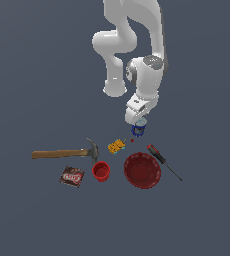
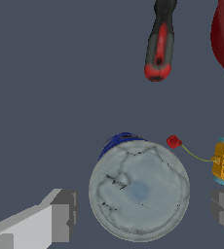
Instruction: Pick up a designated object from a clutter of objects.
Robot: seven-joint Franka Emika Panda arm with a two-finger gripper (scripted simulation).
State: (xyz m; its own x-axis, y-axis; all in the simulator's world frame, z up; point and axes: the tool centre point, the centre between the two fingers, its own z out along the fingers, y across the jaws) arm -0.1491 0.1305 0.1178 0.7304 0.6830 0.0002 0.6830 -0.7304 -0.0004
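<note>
While your gripper (image 2: 140,214) hung right over the blue can (image 2: 139,190), its fingers (image 2: 60,216) were spread wide on either side of the silver-grey lid, apart from it and gripping nothing. You had the can standing upright on the floor beside the small yellow-orange item (image 1: 116,146), with the red bowl (image 1: 142,170) and red-handled screwdriver (image 1: 158,156) nearby. The hammer (image 1: 64,153), red cup (image 1: 101,171) and brown packet (image 1: 72,176) lay farther off.
</note>
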